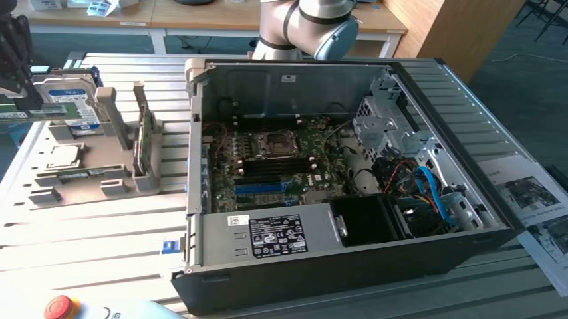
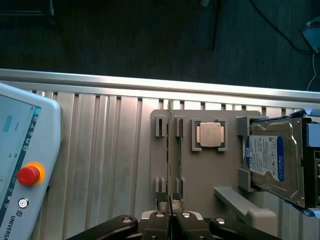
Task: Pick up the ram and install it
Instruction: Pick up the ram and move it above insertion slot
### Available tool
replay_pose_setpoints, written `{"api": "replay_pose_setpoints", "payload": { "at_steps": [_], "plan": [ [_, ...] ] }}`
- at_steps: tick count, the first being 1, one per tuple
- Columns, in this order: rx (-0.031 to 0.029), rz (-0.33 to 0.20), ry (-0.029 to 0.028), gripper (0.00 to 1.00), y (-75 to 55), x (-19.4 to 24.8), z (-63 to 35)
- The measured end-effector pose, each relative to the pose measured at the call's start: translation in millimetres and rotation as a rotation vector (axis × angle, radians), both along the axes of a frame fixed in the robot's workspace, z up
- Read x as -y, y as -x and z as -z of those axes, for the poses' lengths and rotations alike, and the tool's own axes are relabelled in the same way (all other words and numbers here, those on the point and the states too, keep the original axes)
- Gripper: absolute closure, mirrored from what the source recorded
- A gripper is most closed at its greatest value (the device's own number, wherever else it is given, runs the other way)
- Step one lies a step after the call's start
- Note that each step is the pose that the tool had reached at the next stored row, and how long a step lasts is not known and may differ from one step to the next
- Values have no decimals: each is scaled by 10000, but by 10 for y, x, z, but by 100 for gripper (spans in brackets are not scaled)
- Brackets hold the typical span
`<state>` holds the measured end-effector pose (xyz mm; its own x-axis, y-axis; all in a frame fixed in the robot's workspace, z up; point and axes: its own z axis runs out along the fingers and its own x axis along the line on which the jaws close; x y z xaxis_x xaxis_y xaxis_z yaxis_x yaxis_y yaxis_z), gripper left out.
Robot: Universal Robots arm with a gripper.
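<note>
The ram (image 1: 143, 139): one stick in the gripper, another standing on edge in the grey fixture's (image 1: 89, 183) slot, just beside the open computer case (image 1: 355, 272). The fixture also carries one processor (image 2: 210, 135) and one hard drive (image 2: 272, 160). The gripper (image 2: 171, 220) has its fingers closed on the first stick.
</note>
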<state>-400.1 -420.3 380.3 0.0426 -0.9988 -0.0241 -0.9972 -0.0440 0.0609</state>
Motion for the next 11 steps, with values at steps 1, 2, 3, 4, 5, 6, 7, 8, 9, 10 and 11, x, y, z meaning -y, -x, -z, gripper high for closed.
{"api": "replay_pose_setpoints", "payload": {
  "at_steps": [1,2,3,4,5,6,7,8,9,10,11],
  "plan": [
    [0,0,0,89,0,0,0],
    [0,0,0,89,0,0,0],
    [-2,0,1,89,0,0,-4],
    [-4,0,3,89,0,0,-14],
    [-3,0,2,89,0,0,-30],
    [-3,1,1,89,0,0,-49],
    [-4,1,2,89,0,0,-69],
    [-3,0,0,89,0,0,-86],
    [-5,0,2,89,0,0,-102],
    [-5,0,1,89,0,0,-119],
    [-5,1,1,89,0,0,-134]
  ]
}}
